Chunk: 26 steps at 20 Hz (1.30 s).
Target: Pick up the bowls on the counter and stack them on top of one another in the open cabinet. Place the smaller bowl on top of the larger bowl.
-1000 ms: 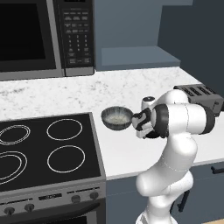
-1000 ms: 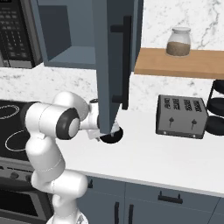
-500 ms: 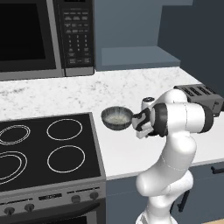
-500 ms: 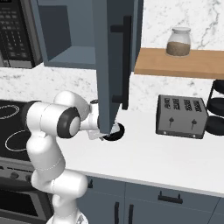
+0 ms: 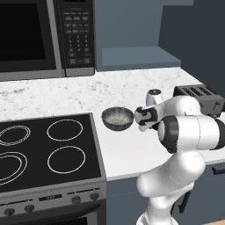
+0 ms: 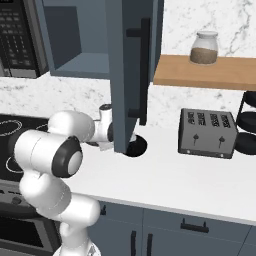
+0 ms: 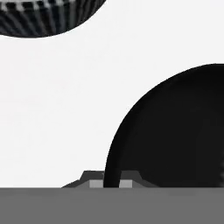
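**Black bowl's rim sitting between the gripper's fingertips**

Glossy black is filling the lower right of the hand view, where the small bowl (image 7: 175, 131) is hanging above the white counter (image 7: 65, 109) with its rim running down between the gripper's (image 7: 111, 183) two fingertips. They are pinching the rim. From the right base view the bowl (image 6: 137, 146) is peeking out behind a hanging cabinet door (image 6: 131, 75), beside the arm's wrist. Just beyond, the larger grey ribbed bowl (image 5: 117, 118) is resting on the counter beside the stovetop (image 5: 44, 149), its pale inside showing. Farther back, the open cabinet (image 5: 136, 57) is standing beside the microwave (image 5: 44, 35), and a toaster (image 6: 207, 132) is sitting well to the right.
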{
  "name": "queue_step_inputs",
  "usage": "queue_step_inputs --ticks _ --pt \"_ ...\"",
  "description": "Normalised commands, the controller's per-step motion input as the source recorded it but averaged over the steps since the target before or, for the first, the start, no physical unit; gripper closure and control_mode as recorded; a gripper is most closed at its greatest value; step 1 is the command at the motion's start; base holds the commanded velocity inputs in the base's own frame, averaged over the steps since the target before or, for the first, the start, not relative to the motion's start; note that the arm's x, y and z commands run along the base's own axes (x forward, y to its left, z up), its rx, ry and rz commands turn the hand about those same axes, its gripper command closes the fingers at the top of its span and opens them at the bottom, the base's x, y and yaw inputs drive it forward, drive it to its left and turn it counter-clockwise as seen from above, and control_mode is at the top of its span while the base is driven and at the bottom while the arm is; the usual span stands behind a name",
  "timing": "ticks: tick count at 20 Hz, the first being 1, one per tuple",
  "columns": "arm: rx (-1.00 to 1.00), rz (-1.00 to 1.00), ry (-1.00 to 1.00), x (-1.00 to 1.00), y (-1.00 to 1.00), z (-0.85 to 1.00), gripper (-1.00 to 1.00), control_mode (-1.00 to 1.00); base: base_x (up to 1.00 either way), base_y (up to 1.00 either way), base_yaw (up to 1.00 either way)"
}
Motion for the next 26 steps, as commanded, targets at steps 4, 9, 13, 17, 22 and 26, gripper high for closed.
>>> queue_step_inputs --ticks 4,9,13,17,22,26 --pt "0.0 0.01 -0.26 -0.32 0.09 1.0 1.0 -1.0 0.0 0.0 0.0" --pt "0.0 0.09 -0.2 -0.14 0.8 0.92 1.0 -1.0 0.0 0.0 0.0" --pt "0.0 0.11 -0.03 0.0 1.0 0.62 1.0 -1.0 0.0 0.0 0.0" --pt "0.0 0.08 -0.01 0.0 1.0 0.34 1.0 -1.0 0.0 0.0 0.0" --pt "-0.01 0.02 0.0 0.16 0.9 0.05 1.0 -1.0 0.0 0.0 0.0" --pt "-0.05 0.0 0.01 0.47 0.24 -0.14 1.0 -1.0 0.0 0.0 0.0"
